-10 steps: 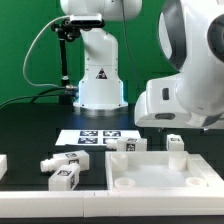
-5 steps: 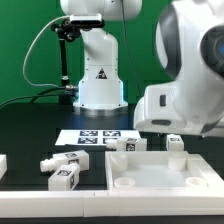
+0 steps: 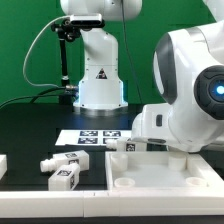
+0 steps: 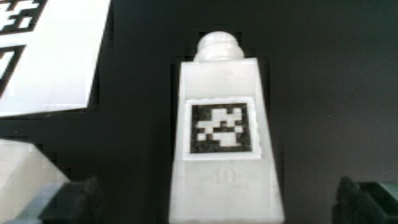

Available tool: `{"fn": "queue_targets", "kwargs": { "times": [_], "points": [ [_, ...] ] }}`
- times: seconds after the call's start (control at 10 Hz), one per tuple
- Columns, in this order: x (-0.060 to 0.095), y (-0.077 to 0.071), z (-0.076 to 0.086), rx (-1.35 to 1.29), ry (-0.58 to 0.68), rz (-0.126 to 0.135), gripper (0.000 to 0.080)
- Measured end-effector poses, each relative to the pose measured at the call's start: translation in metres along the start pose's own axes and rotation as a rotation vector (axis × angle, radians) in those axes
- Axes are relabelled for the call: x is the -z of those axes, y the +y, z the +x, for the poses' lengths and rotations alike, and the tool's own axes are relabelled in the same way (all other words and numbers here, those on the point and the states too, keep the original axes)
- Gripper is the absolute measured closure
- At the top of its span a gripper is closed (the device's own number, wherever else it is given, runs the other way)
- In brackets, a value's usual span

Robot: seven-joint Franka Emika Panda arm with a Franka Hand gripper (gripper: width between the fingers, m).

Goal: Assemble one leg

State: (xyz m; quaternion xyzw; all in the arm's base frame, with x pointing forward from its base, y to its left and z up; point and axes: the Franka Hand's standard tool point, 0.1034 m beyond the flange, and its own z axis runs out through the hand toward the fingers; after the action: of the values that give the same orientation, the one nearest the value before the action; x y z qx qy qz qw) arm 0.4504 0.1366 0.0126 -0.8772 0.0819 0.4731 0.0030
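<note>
In the wrist view a white leg (image 4: 222,130) lies on the black table, with a square tag on its upper face and its narrower stub end (image 4: 217,42) pointing away from the gripper. My gripper (image 4: 217,206) is open, with one dark fingertip on each side of the leg's wide end and a gap to each. In the exterior view the arm's wrist housing (image 3: 188,100) hides the gripper and this leg. Two more legs (image 3: 62,167) lie at the exterior view's left, and another (image 3: 123,145) lies behind the panel.
The large flat white panel with raised rim (image 3: 150,182) lies at the front of the table, and another leg's wide end shows in the wrist view (image 4: 18,185). The marker board (image 3: 95,137) lies behind it and also shows in the wrist view (image 4: 45,55). The robot base (image 3: 98,80) stands at the back.
The arm's wrist housing has swung down and toward the exterior view's left. It now covers the leg behind the panel's right end, which showed in the earlier frames.
</note>
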Motion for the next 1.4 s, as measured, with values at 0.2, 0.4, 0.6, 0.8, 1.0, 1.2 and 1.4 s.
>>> {"fn": "queue_targets", "kwargs": {
  "times": [0.2,0.4,0.6,0.8,1.0,1.2,1.4],
  "points": [
    [-0.004,-0.001,0.001,-0.008,-0.009,0.004,0.0150],
    [-0.004,-0.001,0.001,-0.008,-0.009,0.004,0.0417],
    [-0.004,-0.001,0.000,-0.007,-0.010,0.005,0.0514],
    [0.015,0.005,-0.013,0.046,-0.032,0.001,0.0514],
    [0.068,0.018,-0.037,0.088,0.021,0.026,0.0514],
    [0.077,0.007,-0.041,0.049,0.107,0.034,0.0514],
    [0.081,0.005,-0.039,0.058,0.231,0.056,0.0514]
  ]
}}
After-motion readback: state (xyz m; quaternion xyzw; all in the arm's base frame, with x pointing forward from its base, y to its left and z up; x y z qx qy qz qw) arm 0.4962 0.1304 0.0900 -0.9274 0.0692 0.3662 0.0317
